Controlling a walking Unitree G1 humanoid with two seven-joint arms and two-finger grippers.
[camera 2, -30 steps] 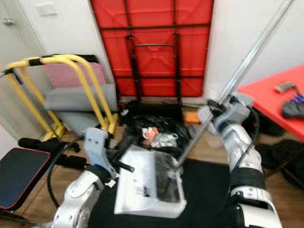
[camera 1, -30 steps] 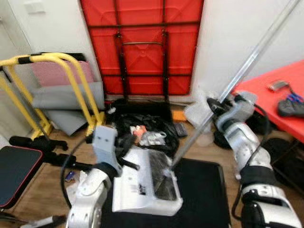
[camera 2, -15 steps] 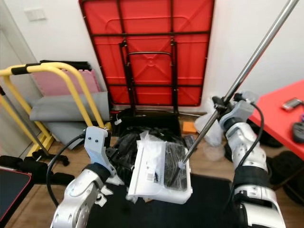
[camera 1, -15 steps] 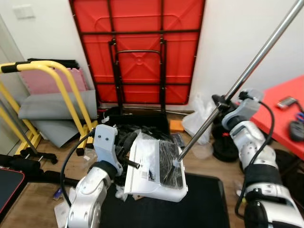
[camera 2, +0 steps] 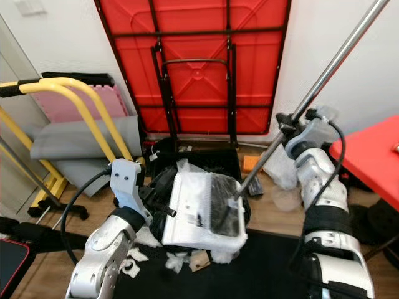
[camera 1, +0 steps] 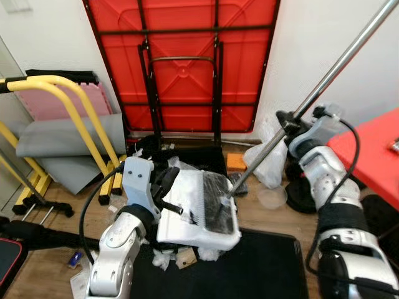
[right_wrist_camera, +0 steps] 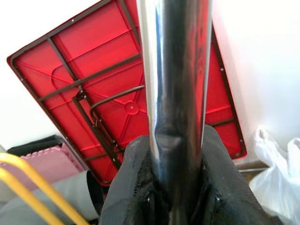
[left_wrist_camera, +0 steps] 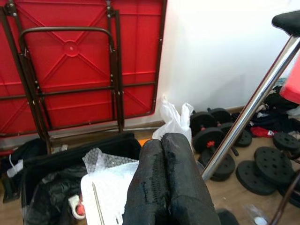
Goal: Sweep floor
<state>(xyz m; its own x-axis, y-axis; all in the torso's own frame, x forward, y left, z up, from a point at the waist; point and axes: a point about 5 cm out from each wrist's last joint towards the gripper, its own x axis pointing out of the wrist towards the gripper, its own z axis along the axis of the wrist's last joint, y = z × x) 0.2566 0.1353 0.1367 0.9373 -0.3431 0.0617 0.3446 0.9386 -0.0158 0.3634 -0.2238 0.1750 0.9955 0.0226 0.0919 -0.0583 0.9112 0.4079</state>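
At far left we note a yellow tubular frame (camera 1: 75, 109) with a pink foam mat (camera 1: 59, 103) and grey mat (camera 1: 65, 134) leaning on the wall behind it. Next, our left gripper (left_wrist_camera: 166, 176), fingers pressed together, is beside a white dustpan (camera 1: 196, 208) tilted above the wooden floor (camera 1: 56, 249), the view blocked at the fingers so we cannot tell what grip, if any, it has. Below the pan we log scraps of white paper litter (camera 2: 177, 260) at the edge of a black floor mat (camera 1: 249, 268). Behind stands a folded red table (camera 1: 181, 62) against the wall, with an open black bag (camera 2: 187, 156) at its foot. The handle, a chrome pole (camera 1: 324, 78), slants down to the pan, where it is joined. Our right gripper (right_wrist_camera: 168, 173) is clamped around the pole. At far right: a white plastic bag (camera 1: 271, 159) and a red tabletop (camera 1: 374, 162).
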